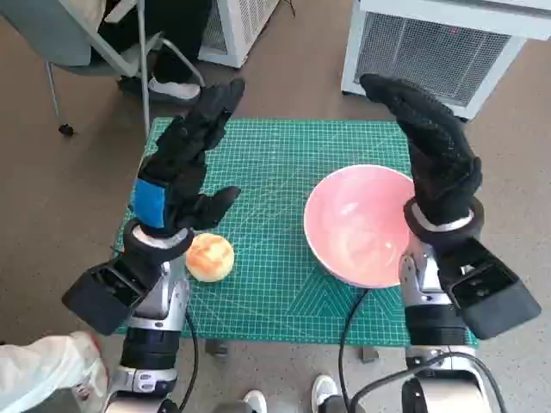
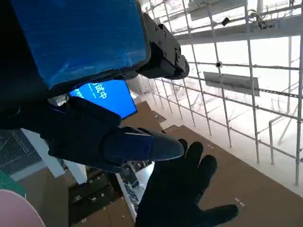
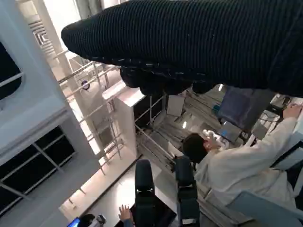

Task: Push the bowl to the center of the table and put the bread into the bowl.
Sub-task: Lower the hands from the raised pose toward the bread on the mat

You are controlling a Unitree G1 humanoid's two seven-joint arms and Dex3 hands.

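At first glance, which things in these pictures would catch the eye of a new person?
The pink bowl stands out on the right side of the green mat, empty. The bread lies near the mat's left front edge. Both black hands, left hand and right hand, are raised above the table, holding nothing.

The scene is viewed steeply from above in the head view, where the green mat (image 1: 275, 258), both raised hands and the surrounding floor are taken in from a moderate height. The left wrist view is taken from close behind the left hand (image 2: 90, 61) and is directed upward and across the room, toward railings and windows; the right hand (image 2: 182, 194) is caught in it, as in the head view. The right wrist view is taken close under the glove (image 3: 189, 42), facing out at a seated person (image 3: 236, 165).
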